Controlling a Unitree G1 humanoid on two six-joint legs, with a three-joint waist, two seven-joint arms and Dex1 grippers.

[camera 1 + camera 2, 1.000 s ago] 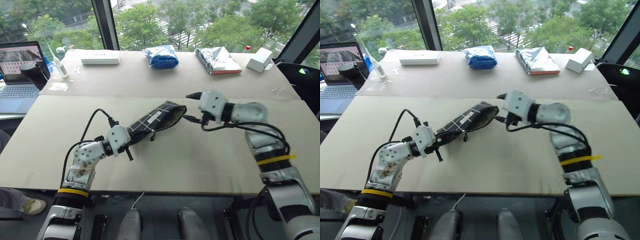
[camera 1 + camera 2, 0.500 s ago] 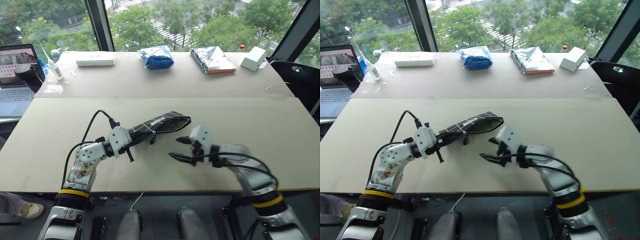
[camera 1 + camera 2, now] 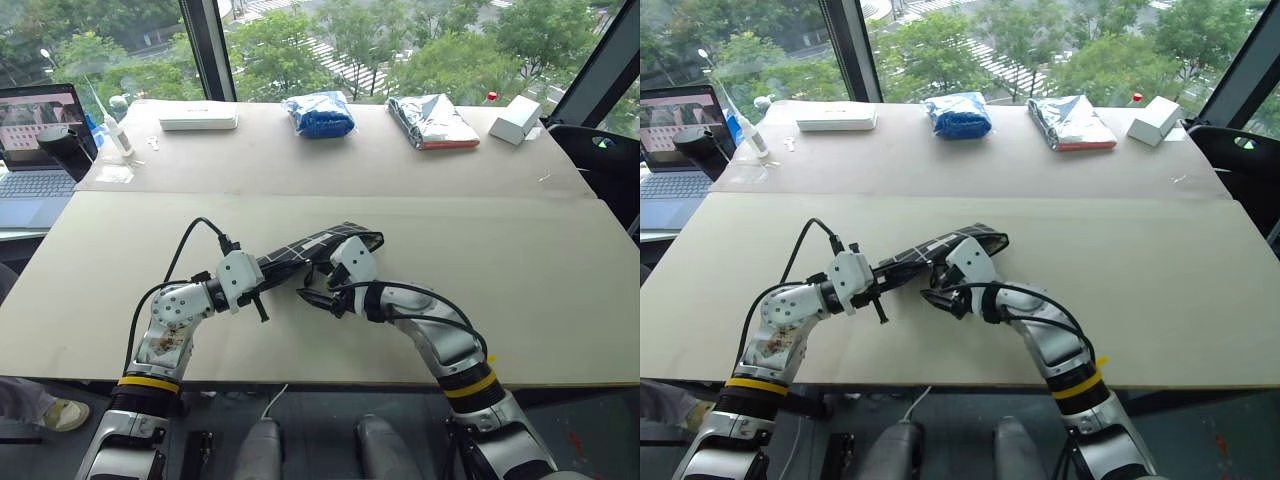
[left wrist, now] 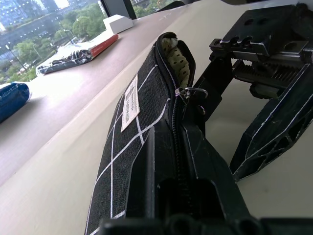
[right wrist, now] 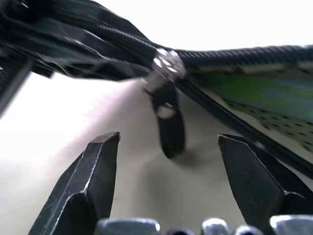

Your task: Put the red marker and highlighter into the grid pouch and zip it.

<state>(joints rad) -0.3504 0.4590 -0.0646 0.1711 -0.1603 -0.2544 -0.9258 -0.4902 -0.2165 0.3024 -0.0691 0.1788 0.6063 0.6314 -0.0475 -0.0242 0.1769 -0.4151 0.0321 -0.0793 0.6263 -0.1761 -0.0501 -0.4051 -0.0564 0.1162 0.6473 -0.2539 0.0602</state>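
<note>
Left gripper (image 3: 262, 288): clamped on the near-left end of the grid pouch (image 3: 325, 245), holding it edge-up above the near table (image 3: 560, 290).

Right gripper (image 5: 166, 166): fingers spread wide, empty, either side of the zipper pull (image 5: 166, 115) without touching it.

Grid pouch: centre of the scene, far-right end unzipped; a green item (image 5: 274, 95) shows inside, presumably the highlighter.

Label (image 4: 130, 102): small, white, print unreadable.
</note>
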